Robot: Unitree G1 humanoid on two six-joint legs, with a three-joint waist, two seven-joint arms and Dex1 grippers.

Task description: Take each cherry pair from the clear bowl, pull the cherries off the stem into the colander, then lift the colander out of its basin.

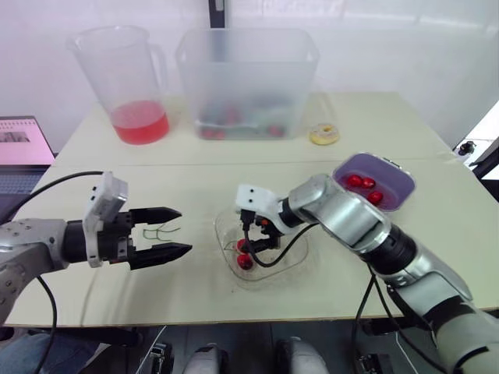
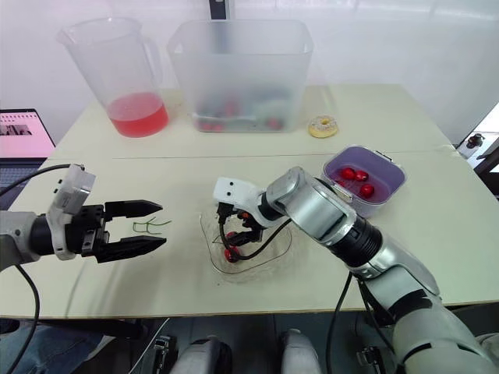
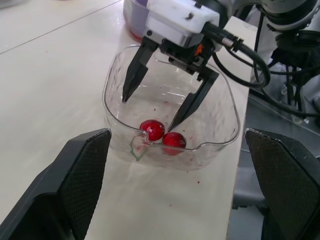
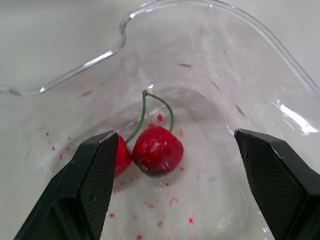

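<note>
Cherry pair, two glossy red cherries on one forked green stem (image 4: 150, 147), lies on the floor of the clear ripple-walled plastic bowl (image 3: 107, 95), near table centre. Right gripper (image 3: 148, 114) is dipped into the bowl from above, black fingers spread, nothing held. One tip sits just beside the cherries, so it looks lined up to close on the pair. My read: pickup step. Left gripper (image 1: 184, 231) hovers level over the table, left of the bowl and apart from it, fingers apart and empty, probably staged to take the other end for the pull. Thin bare green stem (image 1: 161, 231) lies on the table by its tips. Purple plastic colander (image 1: 407, 187), seated in its basin beyond the right arm, holds three loose red cherries (image 1: 368, 185). Red juice specks dot the bowl floor, so the fruit is likely slick; the stem looks thin and bendy.
</note>
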